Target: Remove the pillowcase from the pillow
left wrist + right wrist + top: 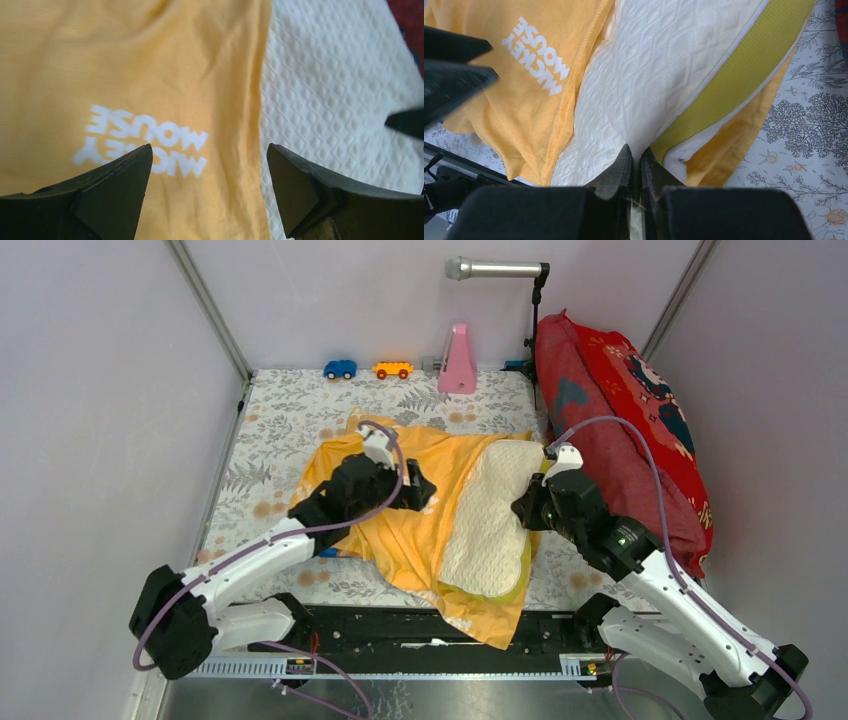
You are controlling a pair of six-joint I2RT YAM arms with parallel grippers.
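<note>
The cream-white quilted pillow (pixel 490 520) lies half out of the orange-yellow pillowcase (pixel 400 530), its yellow-green edge band (pixel 734 80) facing the right arm. My right gripper (pixel 636 152) is shut on the pillow's edge; in the top view it (pixel 530 505) sits at the pillow's right side. My left gripper (pixel 207 157) is open just above the pillowcase (pixel 150 70), beside the white "MICKEY MOUSE" lettering (pixel 145 142) and the pillowcase's open edge, with the bare pillow (pixel 340 100) to its right. In the top view the left gripper (pixel 415 490) hovers over the middle of the pillowcase.
A red patterned cushion (pixel 625 430) leans against the right wall, close behind the right arm. A blue toy car (pixel 340 369), an orange toy car (pixel 392 370) and a pink object (pixel 458 362) stand along the back edge. The floral tablecloth (pixel 270 430) covers the table.
</note>
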